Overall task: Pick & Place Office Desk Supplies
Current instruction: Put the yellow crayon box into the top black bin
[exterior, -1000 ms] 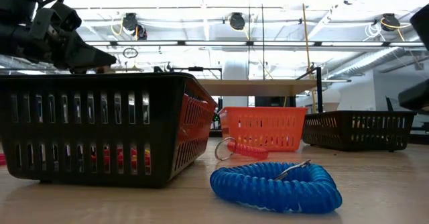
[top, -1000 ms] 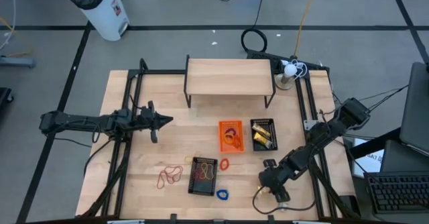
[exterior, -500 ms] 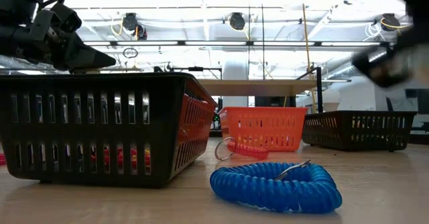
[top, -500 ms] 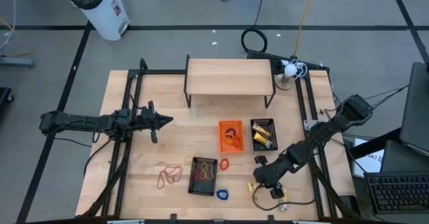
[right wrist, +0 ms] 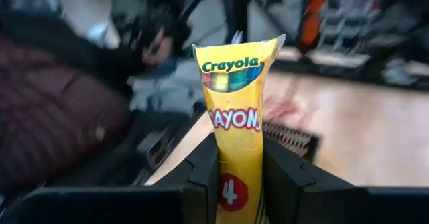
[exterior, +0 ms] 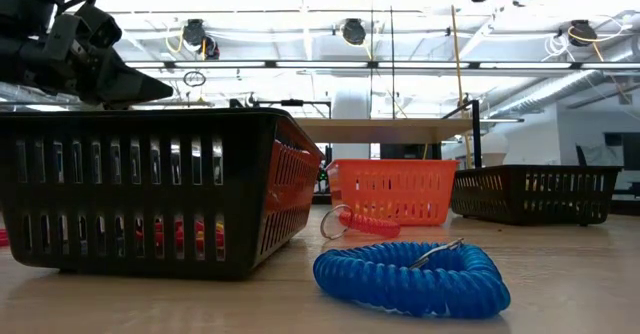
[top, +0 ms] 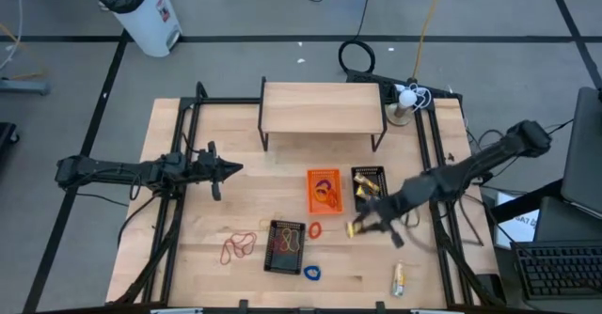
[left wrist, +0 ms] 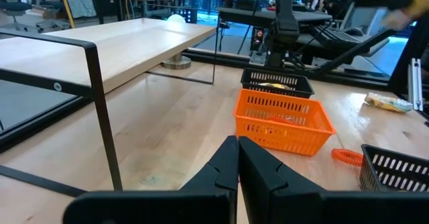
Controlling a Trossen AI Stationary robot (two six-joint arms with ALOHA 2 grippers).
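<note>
Crayon pack in right gripper, above table

Right gripper (top: 362, 226) is over the table just beside the black basket (top: 370, 189) holding yellow packs, fingers closed around a yellow crayon pack (right wrist: 237, 117); pack stands upright between the fingers in the right wrist view. In the high view the arm is blurred, pack shows as a yellow spot at the gripper tip. Another yellow pack (top: 398, 278) lies on the table near the front edge, well apart from the gripper. Orange basket (top: 324, 191) sits just beside the black basket. Second black basket (top: 285, 247) is nearer the front, red coil (top: 315, 229) just beside it, blue coil (top: 311, 273) at its front corner, rubber bands (top: 239, 246) on its other side. Left gripper (left wrist: 237, 170) waits at the table's left side, fingers pressed together, nothing in them.
</note>
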